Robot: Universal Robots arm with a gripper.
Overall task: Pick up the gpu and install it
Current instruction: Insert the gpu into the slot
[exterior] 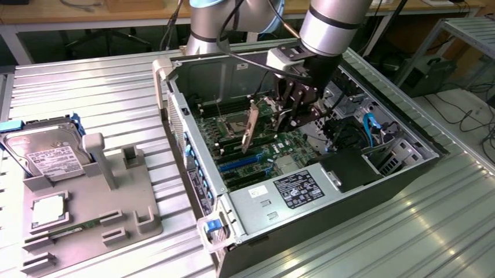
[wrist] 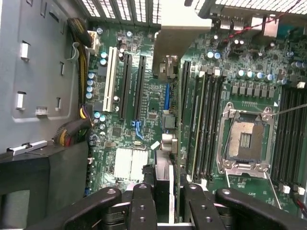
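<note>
The gpu [exterior: 251, 128] hangs on edge inside the open computer case [exterior: 185, 145], just above the green motherboard [exterior: 232, 145]. Its long silvery bracket slants down toward the expansion slots. My gripper [exterior: 298, 113] reaches down from the arm and is shut on the card's upper edge. In the wrist view the gpu [wrist: 176, 124] is seen edge-on, running away from my gripper [wrist: 165, 203] toward its bracket [wrist: 175, 38] at the case's rear wall. A black finger [wrist: 142, 206] sits on either side of the card. It hovers beside the black slots [wrist: 139, 86].
The CPU socket [wrist: 244, 139] and memory slots lie beside the card. The power supply [exterior: 298, 188] lies along the case's near side, and cables and drive bays crowd its right end. Outside, at the exterior view's left, a grey fixture [exterior: 101, 197] holds a hard drive [exterior: 46, 153], a processor [exterior: 48, 211] and a memory stick [exterior: 73, 229].
</note>
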